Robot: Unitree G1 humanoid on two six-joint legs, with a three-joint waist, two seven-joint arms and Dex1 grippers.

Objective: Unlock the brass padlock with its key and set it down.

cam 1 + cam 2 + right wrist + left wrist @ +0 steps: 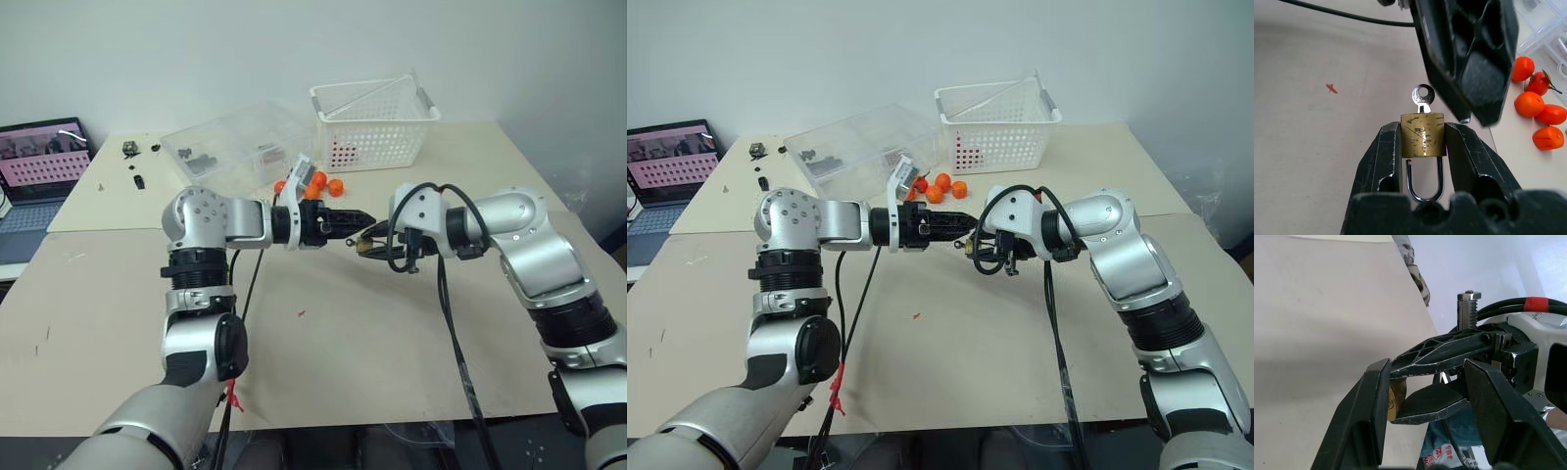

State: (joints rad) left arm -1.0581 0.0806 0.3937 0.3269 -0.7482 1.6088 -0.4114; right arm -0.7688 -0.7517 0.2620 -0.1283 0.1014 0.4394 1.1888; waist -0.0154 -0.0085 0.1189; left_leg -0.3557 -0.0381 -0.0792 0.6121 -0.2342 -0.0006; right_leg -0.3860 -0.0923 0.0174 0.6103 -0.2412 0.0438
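The right gripper (1422,142) clamped the small brass padlock (1422,134), its silver key (1423,97) inserted; the left gripper (1476,73), jaws apart, hovered beside the key.

A lab: paper-covered table (392,372), laptop (39,166), parts box (235,142), white basket (372,122).

Both arms are built of rounded silver-grey shells joined by black ribbed collars. The left arm's round elbow housing carries a ring of small dark screws. Black cables loop loosely off each forearm, one marked with a band of red tape. The left tool (364,220) and the right tool (1422,147) each have two broad black fingers (1382,156) with scuffed, scratched faces; one finger shows a latticed side.
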